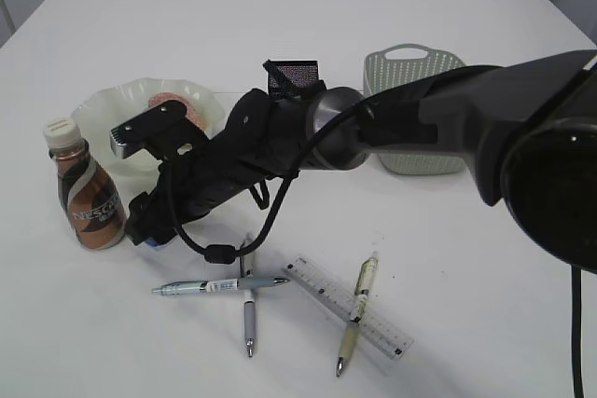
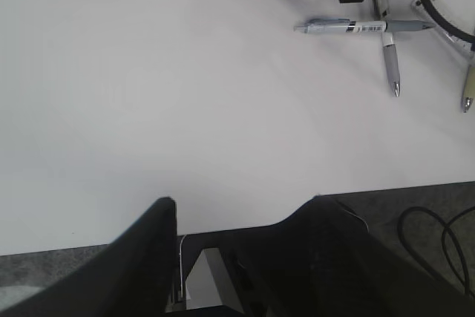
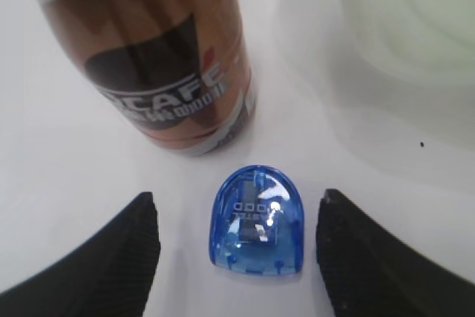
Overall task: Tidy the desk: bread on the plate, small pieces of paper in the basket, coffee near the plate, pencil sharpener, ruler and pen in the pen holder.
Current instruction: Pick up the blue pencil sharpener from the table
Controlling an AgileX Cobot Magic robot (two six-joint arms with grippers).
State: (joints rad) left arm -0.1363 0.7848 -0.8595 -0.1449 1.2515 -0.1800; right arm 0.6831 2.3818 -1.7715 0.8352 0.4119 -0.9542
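My right gripper (image 3: 236, 217) is open and low over the desk (image 1: 485, 258), its fingers either side of the blue pencil sharpener (image 3: 257, 220) without touching it. The coffee (image 3: 163, 57) stands just beyond the sharpener, left of the plate (image 1: 103, 118), which holds the bread (image 1: 177, 104). In the exterior view the right arm reaches across to the left and its gripper (image 1: 149, 230) sits beside the coffee (image 1: 86, 195). Three pens (image 1: 219, 284) (image 1: 249, 314) (image 1: 357, 314) and the ruler (image 1: 350, 305) lie at the front. My left gripper (image 2: 241, 206) is open and empty at the desk's near edge. No small pieces of paper are in view.
The pen holder (image 1: 294, 76) stands behind the right arm, and the basket (image 1: 410, 72) is to its right at the back. A black cable (image 1: 270, 221) loops down from the arm toward the pens. The desk's near edge (image 2: 223, 231) shows in the left wrist view.
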